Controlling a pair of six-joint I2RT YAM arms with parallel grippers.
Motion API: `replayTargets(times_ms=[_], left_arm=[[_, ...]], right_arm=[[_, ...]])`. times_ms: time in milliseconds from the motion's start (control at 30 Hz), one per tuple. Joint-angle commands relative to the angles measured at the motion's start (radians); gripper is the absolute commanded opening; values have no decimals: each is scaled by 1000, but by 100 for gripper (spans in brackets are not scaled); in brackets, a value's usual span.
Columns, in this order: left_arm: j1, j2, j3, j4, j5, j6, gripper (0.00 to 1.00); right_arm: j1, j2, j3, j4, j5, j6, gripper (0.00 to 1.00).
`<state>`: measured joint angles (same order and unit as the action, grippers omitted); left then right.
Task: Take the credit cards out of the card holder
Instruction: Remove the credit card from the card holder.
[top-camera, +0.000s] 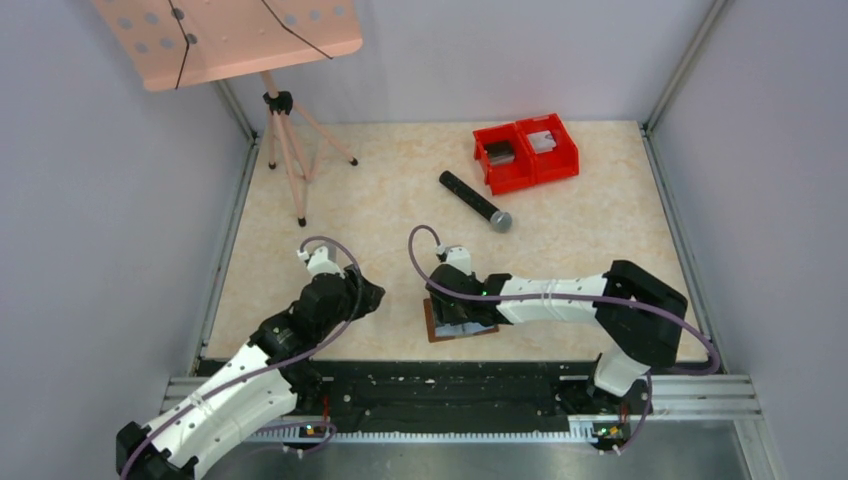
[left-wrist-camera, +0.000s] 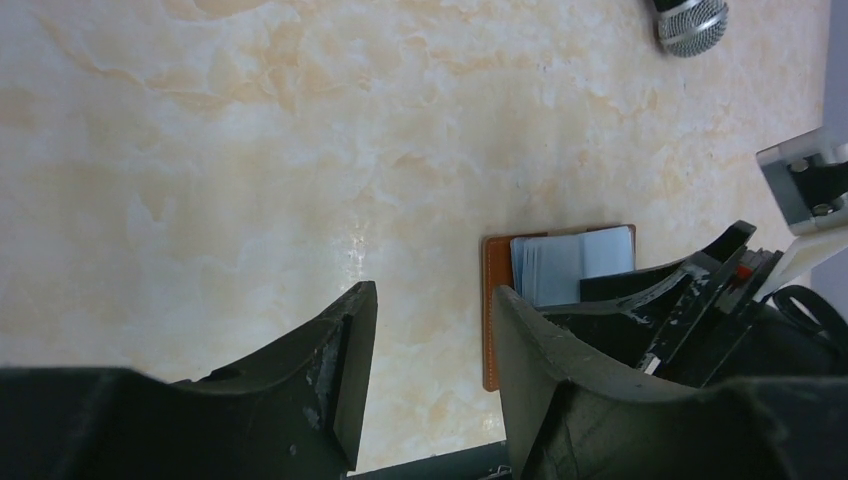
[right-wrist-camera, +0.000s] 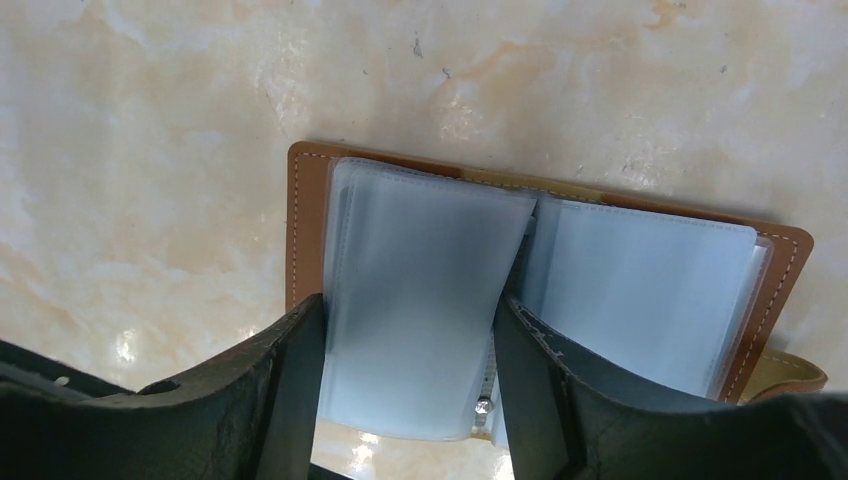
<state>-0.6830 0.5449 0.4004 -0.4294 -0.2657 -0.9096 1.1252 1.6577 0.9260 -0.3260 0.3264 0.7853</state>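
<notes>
Straddling sleeve (right-wrist-camera: 420, 260) edges of the card holder (right-wrist-camera: 305, 220) with right gripper (right-wrist-camera: 408, 320), can't tell if pinched; hovering left gripper (left-wrist-camera: 432, 300) half-open, empty, over bare table (left-wrist-camera: 200, 150) beside it.

Bright, even overhead light; faint glare on the table (left-wrist-camera: 357, 255); soft shadows.

The card holder (right-wrist-camera: 640, 290) lies on the table (top-camera: 380, 200) beneath the right tool (right-wrist-camera: 408, 325).

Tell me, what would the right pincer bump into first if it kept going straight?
The card holder. The right pincer points down at it, fingers either side of one clear pocket, so probably that pocket first; depth is unclear.
</notes>
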Motion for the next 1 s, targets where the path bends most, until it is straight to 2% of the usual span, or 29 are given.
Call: replayTargets(times_ms=[0, 167, 400, 567, 700, 833, 867, 967], left_arm=[[2, 73, -14, 110, 92, 1, 51], [2, 149, -34, 193, 155, -20, 51], [2, 257, -16, 242, 225, -20, 51], [0, 313, 7, 270, 248, -18, 50], [0, 331, 15, 280, 253, -20, 49], [0, 341, 14, 284, 256, -21, 49], [0, 342, 14, 287, 256, -21, 50], [0, 347, 13, 290, 261, -23, 50]], right_arm=[[-46, -56, -88, 168, -133, 22, 48], [-104, -104, -172, 298, -254, 57, 49], [-134, -125, -226, 366, -313, 63, 49], [-142, -132, -241, 384, -323, 61, 56], [-150, -133, -251, 397, -322, 60, 48], [-151, -136, -253, 396, -349, 59, 59], [-151, -138, -255, 396, -348, 59, 58], [-150, -137, -257, 404, -351, 57, 44]])
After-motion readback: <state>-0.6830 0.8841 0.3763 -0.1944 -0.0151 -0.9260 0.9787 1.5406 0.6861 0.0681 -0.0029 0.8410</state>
